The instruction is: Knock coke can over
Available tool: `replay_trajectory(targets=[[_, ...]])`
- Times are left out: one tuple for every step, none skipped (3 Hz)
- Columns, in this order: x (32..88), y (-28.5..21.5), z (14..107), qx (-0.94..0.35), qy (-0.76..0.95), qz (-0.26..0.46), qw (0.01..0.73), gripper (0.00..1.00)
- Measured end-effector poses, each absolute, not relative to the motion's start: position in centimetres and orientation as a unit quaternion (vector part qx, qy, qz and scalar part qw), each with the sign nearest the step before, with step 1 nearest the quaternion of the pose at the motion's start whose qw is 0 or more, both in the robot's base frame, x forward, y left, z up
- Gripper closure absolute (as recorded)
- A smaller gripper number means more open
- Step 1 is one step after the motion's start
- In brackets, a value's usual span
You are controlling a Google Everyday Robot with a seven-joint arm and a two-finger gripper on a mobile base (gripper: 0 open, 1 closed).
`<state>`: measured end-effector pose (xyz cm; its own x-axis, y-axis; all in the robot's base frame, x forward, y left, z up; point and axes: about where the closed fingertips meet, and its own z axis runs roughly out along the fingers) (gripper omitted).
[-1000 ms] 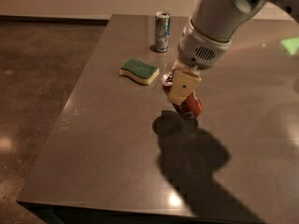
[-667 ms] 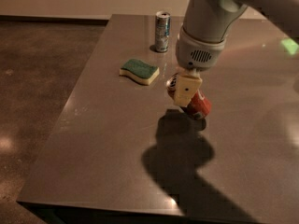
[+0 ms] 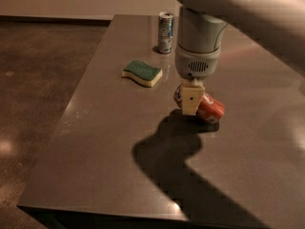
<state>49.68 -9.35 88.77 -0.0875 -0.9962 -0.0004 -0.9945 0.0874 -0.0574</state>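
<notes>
The coke can [image 3: 209, 109] is a short red-orange can lying on its side on the grey table [image 3: 105, 142], near the middle, its silver end toward the left behind my gripper. My gripper [image 3: 192, 101] hangs from the white arm directly over the can's left end, its beige finger [image 3: 192, 99] in front of the can and touching or almost touching it. The can's left part is hidden behind the finger.
A taller slim silver-and-blue can [image 3: 165, 32] stands upright at the table's far edge. A green-and-yellow sponge [image 3: 142, 73] lies left of the gripper. The table's left edge drops to a dark floor. The arm's shadow falls across the table's front.
The coke can has tipped from leaning under the gripper to lying flat on its side. The arm has shifted slightly and now stands more upright over it.
</notes>
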Motion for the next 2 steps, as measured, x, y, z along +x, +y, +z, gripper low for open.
replay_trajectory(targets=[[49.70, -9.40, 87.89, -0.680, 0.733, -0.028, 0.007, 0.30], [50.04, -9.16, 87.75, -0.681, 0.732, -0.030, 0.013, 0.06]])
